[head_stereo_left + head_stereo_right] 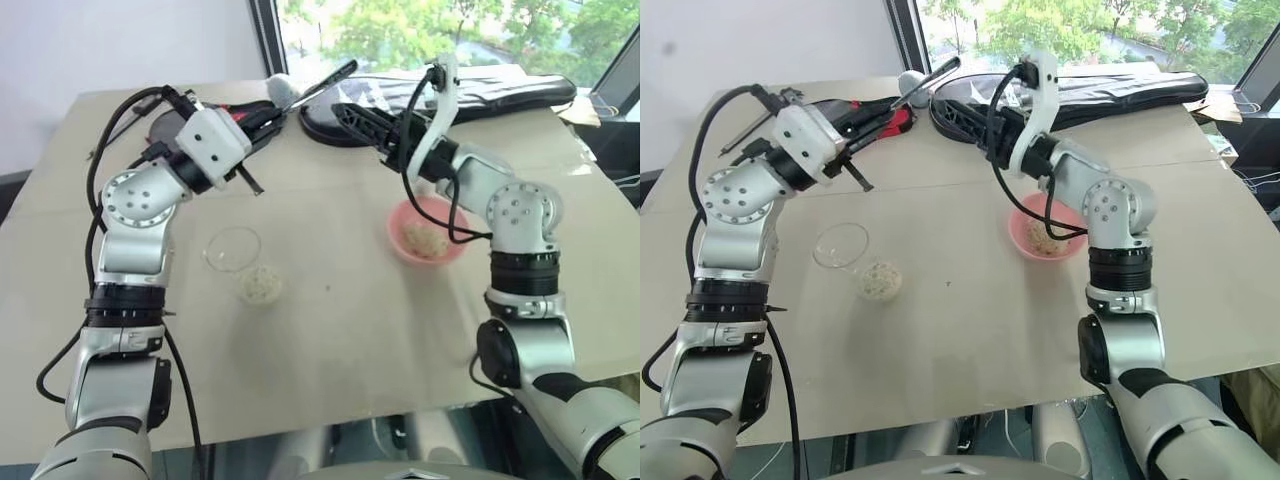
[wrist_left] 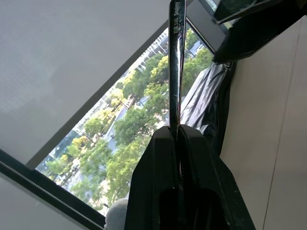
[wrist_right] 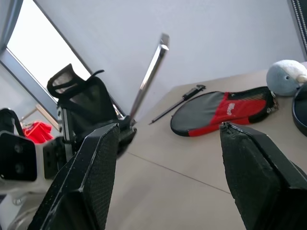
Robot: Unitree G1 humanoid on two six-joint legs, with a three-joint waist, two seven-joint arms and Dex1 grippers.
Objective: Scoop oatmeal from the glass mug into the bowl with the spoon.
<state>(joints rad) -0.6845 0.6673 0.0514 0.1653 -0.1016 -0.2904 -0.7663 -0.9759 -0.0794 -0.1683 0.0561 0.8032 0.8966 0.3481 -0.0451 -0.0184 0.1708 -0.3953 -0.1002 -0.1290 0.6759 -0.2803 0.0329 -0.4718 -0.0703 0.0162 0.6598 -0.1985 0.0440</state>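
Raising the spoon (image 1: pixel 318 83), left tool (image 1: pixel 268 115) points upward.

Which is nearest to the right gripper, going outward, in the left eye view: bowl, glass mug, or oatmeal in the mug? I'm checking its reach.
From the right gripper:
1. Bowl, pink, just below the right forearm, on the robot's right.
2. Glass mug, standing upright, left of centre.
3. Oatmeal, at the mug's bottom; only marginally farther than the mug.

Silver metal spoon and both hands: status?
Left hand shut on silver metal spoon, raised above table. Right hand open, empty. Clear glass mug upright; pale oatmeal in pink bowl. Nothing in the way.
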